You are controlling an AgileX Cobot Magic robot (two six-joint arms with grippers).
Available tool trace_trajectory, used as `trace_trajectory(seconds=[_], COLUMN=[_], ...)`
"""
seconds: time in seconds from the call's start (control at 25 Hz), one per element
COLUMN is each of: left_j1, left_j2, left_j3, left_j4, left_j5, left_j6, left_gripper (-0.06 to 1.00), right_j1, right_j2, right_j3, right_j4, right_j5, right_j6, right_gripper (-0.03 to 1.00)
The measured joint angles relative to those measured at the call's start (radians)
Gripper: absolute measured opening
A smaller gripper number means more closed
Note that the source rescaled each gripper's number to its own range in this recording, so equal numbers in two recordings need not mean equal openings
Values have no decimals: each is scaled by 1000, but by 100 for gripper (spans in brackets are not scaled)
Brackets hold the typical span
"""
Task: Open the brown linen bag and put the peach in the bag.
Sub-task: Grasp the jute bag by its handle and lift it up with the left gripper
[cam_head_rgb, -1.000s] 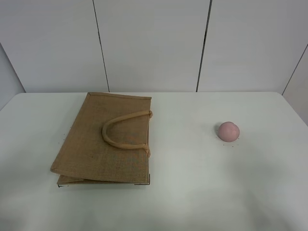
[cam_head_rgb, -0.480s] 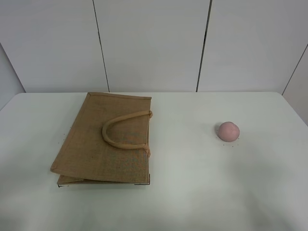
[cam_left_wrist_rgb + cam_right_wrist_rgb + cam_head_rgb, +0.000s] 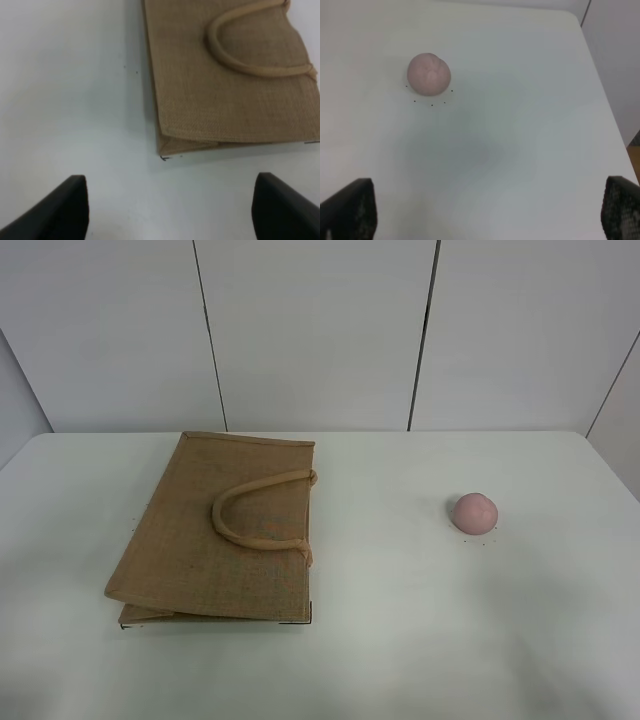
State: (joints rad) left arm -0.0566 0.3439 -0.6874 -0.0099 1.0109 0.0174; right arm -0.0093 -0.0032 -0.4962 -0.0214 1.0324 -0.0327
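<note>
The brown linen bag [image 3: 220,535] lies flat and closed on the white table [image 3: 400,640], left of centre, with one loop handle [image 3: 262,510] resting on top. It also shows in the left wrist view [image 3: 230,85]. The pink peach [image 3: 474,513] sits on the table to the right, well apart from the bag, and shows in the right wrist view [image 3: 429,74]. My left gripper [image 3: 170,210] is open, its fingertips [image 3: 65,207] spread wide short of the bag's near corner. My right gripper [image 3: 487,215] is open, short of the peach. Neither arm shows in the exterior high view.
White wall panels [image 3: 320,330] stand behind the table. The table's right edge [image 3: 605,100] runs well away from the peach. Small dark specks [image 3: 432,104] lie around the peach.
</note>
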Motion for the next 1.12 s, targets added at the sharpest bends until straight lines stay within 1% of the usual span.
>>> trace_trajectory(seconds=[0.16, 0.4, 0.52, 0.72, 0.84, 0.88, 1.0, 1.12], left_j1=[0, 0, 0, 0, -6, -15, -73, -158], left_j2=[282, 698, 880, 1127, 1232, 1256, 1328, 1398], left_j3=[-103, -264, -350, -502, -591, -612, -678, -742], left_j4=[1, 1, 1, 0, -20, -22, -30, -44], left_j5=[-13, -71, -94, -98, -100, -100, -100, -99], left_j6=[0, 1, 20, 28, 29, 29, 29, 13], left_gripper=[97, 97, 97, 97, 97, 97, 97, 97], right_j1=[0, 0, 0, 0, 0, 0, 0, 0], right_j2=[0, 0, 0, 0, 0, 0, 0, 0], right_j3=[0, 0, 0, 0, 0, 0, 0, 0], right_j4=[0, 0, 0, 0, 0, 0, 0, 0], right_j5=[0, 0, 0, 0, 0, 0, 0, 0], right_j6=[0, 0, 0, 0, 0, 0, 0, 0], right_gripper=[100, 100, 100, 100, 100, 100, 100, 100])
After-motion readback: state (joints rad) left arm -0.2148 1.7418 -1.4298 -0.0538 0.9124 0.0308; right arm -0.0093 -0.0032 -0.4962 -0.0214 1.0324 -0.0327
